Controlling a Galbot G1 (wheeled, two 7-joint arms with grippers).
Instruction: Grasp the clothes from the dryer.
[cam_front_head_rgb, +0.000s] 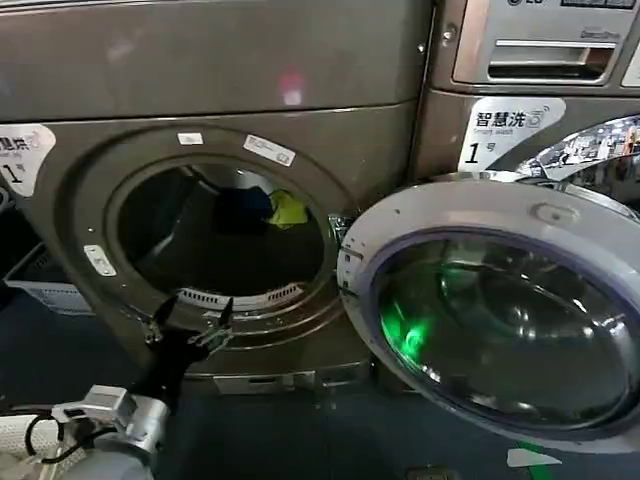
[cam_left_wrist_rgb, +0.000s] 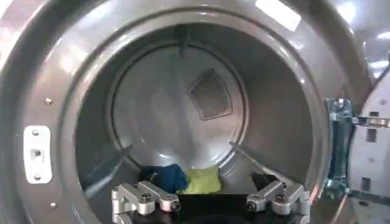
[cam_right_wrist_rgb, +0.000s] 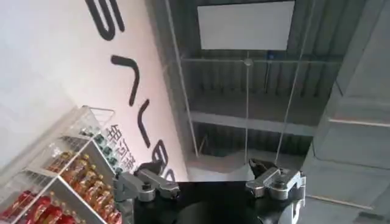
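Two clothes (cam_front_head_rgb: 262, 209) lie side by side in the dryer (cam_front_head_rgb: 215, 110); door (cam_front_head_rgb: 500, 305) open rightward

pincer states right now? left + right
Left pincer: open, empty, at the lower rim of the dryer porthole, short of the clothes.
Right pincer: open, empty, pointing up toward the ceiling.

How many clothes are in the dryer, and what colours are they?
Dark navy blue cloth bundle: 1
Yellow-green cloth bundle: 1
Total: 2 clothes, lying side by side at the bottom of the dryer drum, with its door swung open and the left gripper open, just outside the porthole.
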